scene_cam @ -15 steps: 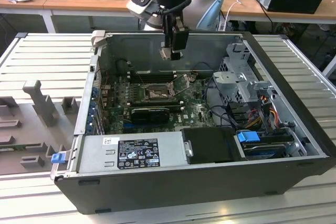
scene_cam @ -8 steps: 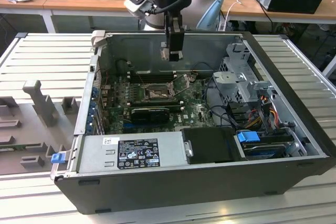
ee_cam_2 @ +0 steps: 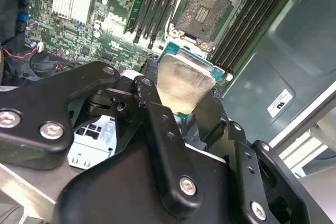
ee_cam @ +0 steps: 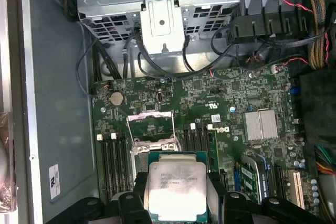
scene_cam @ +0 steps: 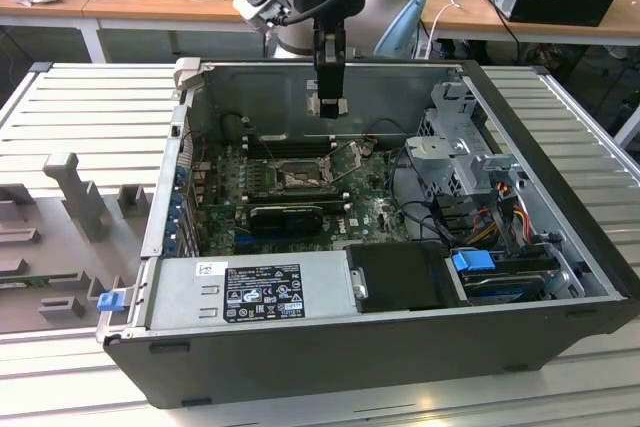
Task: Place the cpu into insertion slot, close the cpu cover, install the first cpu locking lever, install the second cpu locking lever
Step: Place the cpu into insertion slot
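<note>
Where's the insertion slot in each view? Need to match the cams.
Exterior view: insertion slot mid-motherboard, just below the gripper in the picture.
Second wrist view: insertion slot beyond the gripped cpu, contacts bare.
First wrist view: insertion slot just beyond the cpu.
Shared landmark: long black memory slots alongside it.

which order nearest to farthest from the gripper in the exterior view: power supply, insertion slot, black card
From the gripper, which holds the cpu:
1. insertion slot, on the board below it.
2. black card, next toward the camera.
3. power supply, along the case's near wall.
</note>
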You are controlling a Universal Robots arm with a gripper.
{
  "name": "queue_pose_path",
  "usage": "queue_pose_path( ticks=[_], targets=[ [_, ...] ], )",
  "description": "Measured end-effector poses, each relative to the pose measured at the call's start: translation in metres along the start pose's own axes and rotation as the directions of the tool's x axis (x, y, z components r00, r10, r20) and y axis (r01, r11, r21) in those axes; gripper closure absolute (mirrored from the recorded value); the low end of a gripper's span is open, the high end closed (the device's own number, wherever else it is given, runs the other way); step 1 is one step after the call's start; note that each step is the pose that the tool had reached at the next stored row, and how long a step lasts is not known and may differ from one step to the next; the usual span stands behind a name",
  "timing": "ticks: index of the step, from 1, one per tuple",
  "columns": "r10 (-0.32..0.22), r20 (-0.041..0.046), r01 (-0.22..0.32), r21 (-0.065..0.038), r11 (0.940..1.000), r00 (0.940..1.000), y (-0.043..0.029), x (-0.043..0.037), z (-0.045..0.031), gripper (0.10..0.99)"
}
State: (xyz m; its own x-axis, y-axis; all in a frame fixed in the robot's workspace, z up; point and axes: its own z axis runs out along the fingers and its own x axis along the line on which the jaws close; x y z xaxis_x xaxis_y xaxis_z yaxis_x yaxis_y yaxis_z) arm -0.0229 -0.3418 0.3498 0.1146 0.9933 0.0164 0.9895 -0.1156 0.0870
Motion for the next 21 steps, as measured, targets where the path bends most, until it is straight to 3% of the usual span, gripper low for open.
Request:
queue_pose_path(
  ticks=[3, 6, 8, 13, 18, 21],
  targets=[
    [-0.008, -0.0001, 0.008, 0.004, 1.0, 1.0, -0.0003, 0.0, 0.0018, 0.557],
    [-0.076, -0.0061, 0.076, 0.006, 0.9971, 0.9971, -0.0004, -0.0001, 0.0038, 0.557],
    [-0.125, -0.0107, 0.125, 0.007, 0.9921, 0.9921, -0.0005, -0.0001, 0.0047, 0.557],
    [-0.127, -0.0114, 0.127, 0.007, 0.9919, 0.9918, -0.0025, -0.0004, 0.0129, 0.557],
    [-0.127, -0.0114, 0.127, 0.007, 0.9918, 0.9918, -0.0037, -0.0006, 0.0265, 0.557],
    [-0.127, -0.0113, 0.127, 0.007, 0.9919, 0.9919, -0.0046, -0.0007, 0.029, 0.557]
  ],
)
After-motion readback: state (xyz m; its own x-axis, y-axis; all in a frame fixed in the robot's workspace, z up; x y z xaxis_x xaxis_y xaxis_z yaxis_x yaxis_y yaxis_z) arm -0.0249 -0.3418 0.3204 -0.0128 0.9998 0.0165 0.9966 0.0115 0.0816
